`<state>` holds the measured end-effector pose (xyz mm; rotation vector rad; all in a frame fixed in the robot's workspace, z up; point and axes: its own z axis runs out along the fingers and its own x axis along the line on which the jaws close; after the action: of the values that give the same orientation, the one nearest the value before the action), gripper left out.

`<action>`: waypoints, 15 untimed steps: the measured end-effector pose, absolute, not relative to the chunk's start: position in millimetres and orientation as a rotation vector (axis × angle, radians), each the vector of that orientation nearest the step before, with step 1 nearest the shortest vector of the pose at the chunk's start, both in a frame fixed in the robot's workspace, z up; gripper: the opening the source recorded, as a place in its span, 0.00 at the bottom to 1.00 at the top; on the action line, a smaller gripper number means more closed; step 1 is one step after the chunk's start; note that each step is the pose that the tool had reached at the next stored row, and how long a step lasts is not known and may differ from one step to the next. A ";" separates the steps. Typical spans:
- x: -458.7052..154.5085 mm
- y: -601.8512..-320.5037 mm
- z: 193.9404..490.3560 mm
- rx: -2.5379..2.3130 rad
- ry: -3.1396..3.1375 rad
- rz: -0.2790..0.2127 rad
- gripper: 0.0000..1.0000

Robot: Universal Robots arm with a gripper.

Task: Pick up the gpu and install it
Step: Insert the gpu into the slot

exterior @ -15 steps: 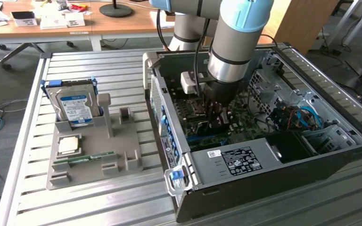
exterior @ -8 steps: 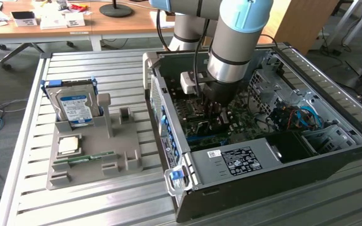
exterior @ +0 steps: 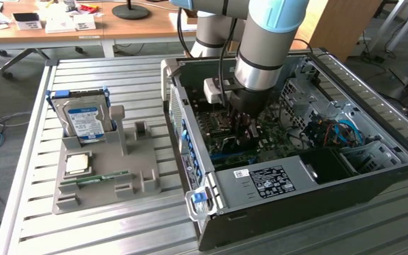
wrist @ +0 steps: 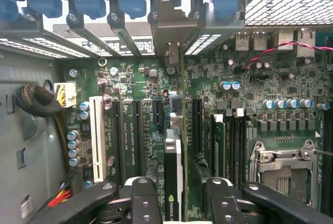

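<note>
The gpu (wrist: 174, 151) stands edge-on in a motherboard expansion slot, its silver bracket (wrist: 169, 26) against the rear slot openings of the case. My gripper (wrist: 183, 183) straddles the card's upper edge. One finger (wrist: 145, 195) is on each side, and a visible gap separates each finger from the card, so the gripper is open and not holding it. In the exterior view the gripper (exterior: 245, 133) reaches down into the open computer case (exterior: 374, 175), over the motherboard.
A grey fixture tray (exterior: 140, 159) at the exterior view's left holds a blue-labelled hard drive (exterior: 83, 117), a CPU (exterior: 76, 163) and a green RAM stick (exterior: 94, 179). Inside the case sit a power supply (exterior: 275, 180), cables (exterior: 331, 133), RAM slots (wrist: 229, 140) and a CPU socket (wrist: 281, 166).
</note>
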<state>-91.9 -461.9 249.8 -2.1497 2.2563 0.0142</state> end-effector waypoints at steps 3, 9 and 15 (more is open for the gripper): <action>-91.8 -461.3 250.0 -2.150 2.256 0.014 0.40; -91.9 -461.1 249.9 -2.150 2.256 0.015 0.40; -91.9 -461.1 250.0 -2.150 2.256 0.015 0.40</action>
<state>-91.9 -461.1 250.0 -2.1497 2.2563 0.0145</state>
